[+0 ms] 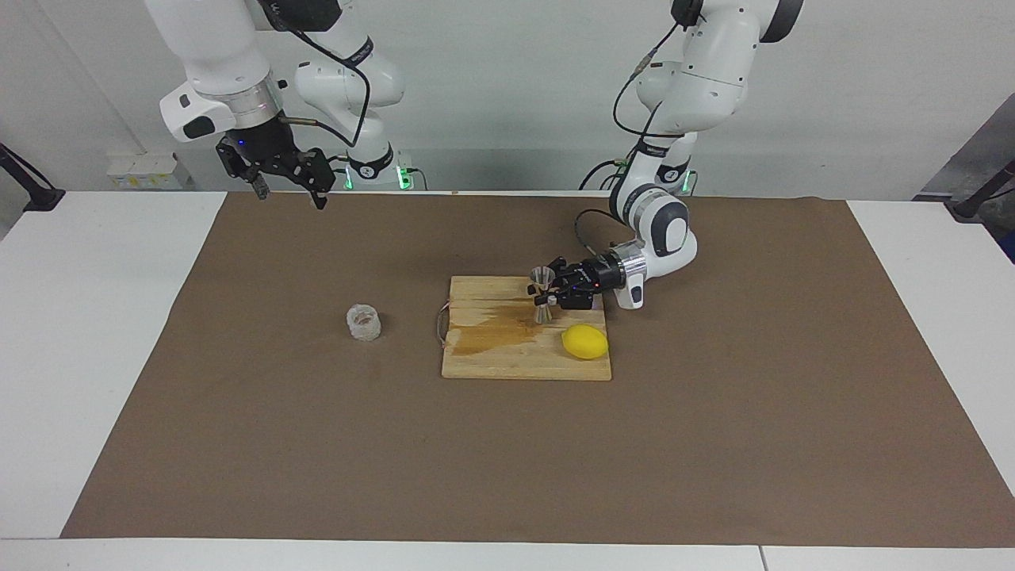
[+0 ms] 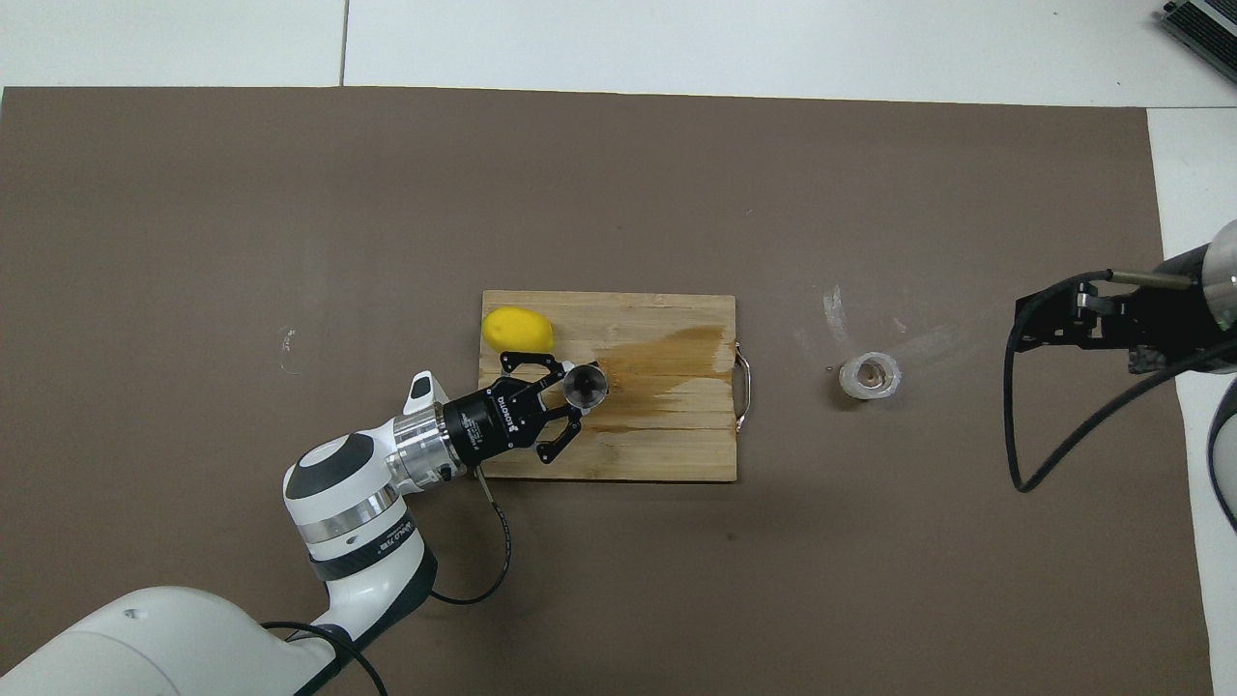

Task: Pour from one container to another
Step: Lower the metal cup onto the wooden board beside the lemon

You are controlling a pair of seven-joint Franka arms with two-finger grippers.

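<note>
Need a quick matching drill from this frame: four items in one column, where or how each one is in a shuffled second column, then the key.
1. jigger
2. lemon
3. glass cup
4. right end effector

A. on the brown mat, off the board
B. open, raised near its arm's base, waiting
C. upright over the cutting board, gripped by the left end effector
D. lying on the board's corner

Pairs: 1-C, 2-D, 3-A, 4-B
</note>
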